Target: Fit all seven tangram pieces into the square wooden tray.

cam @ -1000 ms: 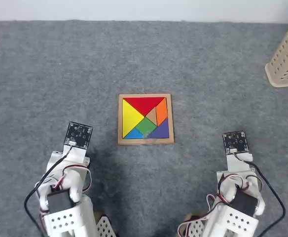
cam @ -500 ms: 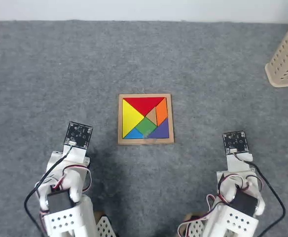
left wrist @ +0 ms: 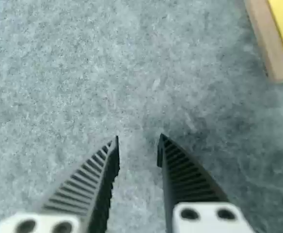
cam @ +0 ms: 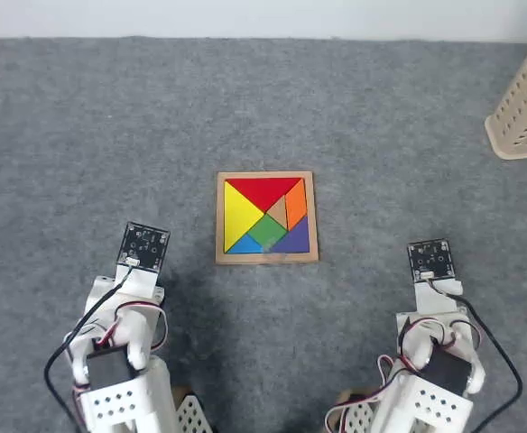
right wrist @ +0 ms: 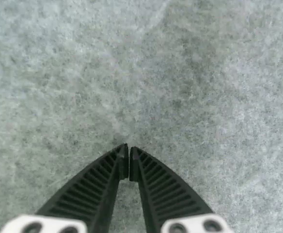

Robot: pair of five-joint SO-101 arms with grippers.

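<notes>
Lying flat at the middle of the grey carpeted desk point(cam: 110, 117): square wooden tray point(cam: 266, 258), packed edge to edge with seven flat coloured pieces. Within the tray, at 12 o'clock, large red triangle point(cam: 265, 190), point toward the centre; at 9 o'clock, large yellow triangle point(cam: 237, 216), likewise pointing inward; at 3 o'clock, orange parallelogram point(cam: 296, 204) along the rim; just off centre toward 2 o'clock, small tan triangle point(cam: 279, 213), wedged between red and orange; at 6 o'clock, green square point(cam: 266, 231) set on its corner; in the 7 o'clock corner, small blue triangle point(cam: 245, 244); in the 5 o'clock corner, purple triangle point(cam: 292, 239). Neighbours touching throughout.

Standing at 7 o'clock from the tray, white left arm point(cam: 128, 307); at 5 o'clock, white right arm point(cam: 435, 311); both well apart from the wooden rim. Seen from the left wrist, left jaws parted by a narrow gap, gripping nothing, poised over grey carpet, with a corner of the tray and a sliver of yellow near but not touching. Seen from the right wrist, right jaws drawn together, tips all but touching, nothing between, carpet beneath.

Sitting far off at 2 o'clock from the tray, at the desk's edge: cream slotted plastic basket point(cam: 525, 99).
</notes>
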